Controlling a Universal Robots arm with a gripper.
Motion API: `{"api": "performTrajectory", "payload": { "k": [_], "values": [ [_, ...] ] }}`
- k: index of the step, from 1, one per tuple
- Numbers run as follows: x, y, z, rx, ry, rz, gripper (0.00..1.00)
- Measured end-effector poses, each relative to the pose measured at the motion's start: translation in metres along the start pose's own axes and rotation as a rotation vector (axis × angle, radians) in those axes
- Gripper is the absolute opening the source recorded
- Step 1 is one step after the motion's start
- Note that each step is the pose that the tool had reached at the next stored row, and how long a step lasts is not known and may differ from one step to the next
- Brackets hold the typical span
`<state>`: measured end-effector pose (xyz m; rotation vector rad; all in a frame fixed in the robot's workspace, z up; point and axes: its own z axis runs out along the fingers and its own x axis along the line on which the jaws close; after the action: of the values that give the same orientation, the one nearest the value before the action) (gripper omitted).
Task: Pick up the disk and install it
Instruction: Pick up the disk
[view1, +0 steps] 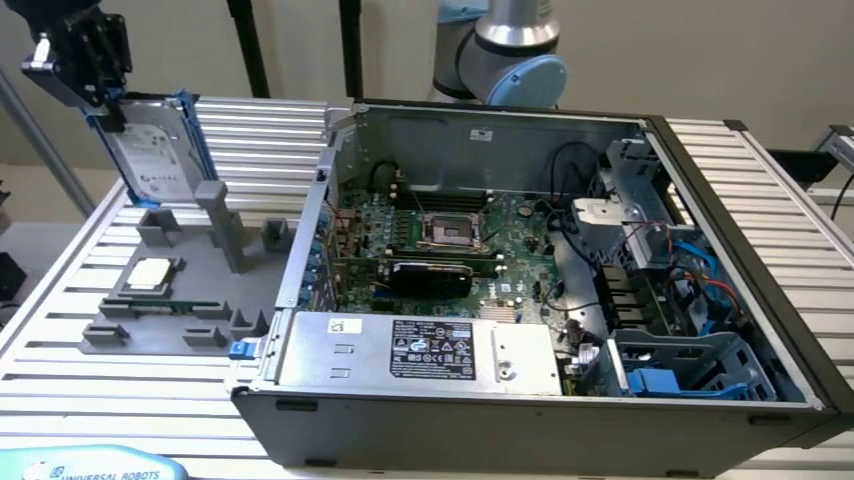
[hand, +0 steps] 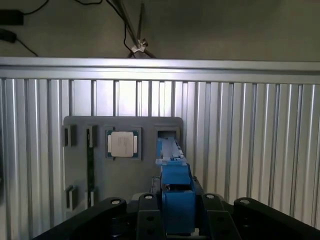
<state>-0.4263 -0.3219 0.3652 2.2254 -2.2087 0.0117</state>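
My end effector (view1: 99, 92) is clamped on the disk (view1: 154, 152), which hangs below me, long axis nearly upright, above a corner of the table (view1: 60, 255).

You're at a robotics lab bench. A ribbed aluminium-profile table (view1: 787, 200) carries an open computer case (view1: 534, 125) with its motherboard (view1: 514, 255) exposed. Left of the case sits a grey parts fixture (view1: 147, 335). A robot arm (view1: 514, 45) rises at the far edge, and a light-blue device (view1: 94, 465) marked Universal Robots lies near left.
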Motion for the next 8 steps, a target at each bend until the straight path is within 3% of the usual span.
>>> {"api": "performTrajectory", "payload": {
  "k": [3, 8],
  "values": [
    [0.000, -0.0039, -0.0135, 0.0000, -0.0004, 0.000, 0.33],
    [0.000, -0.0183, -0.0363, 0.0000, -0.0025, -0.001, 0.33]
  ]
}}
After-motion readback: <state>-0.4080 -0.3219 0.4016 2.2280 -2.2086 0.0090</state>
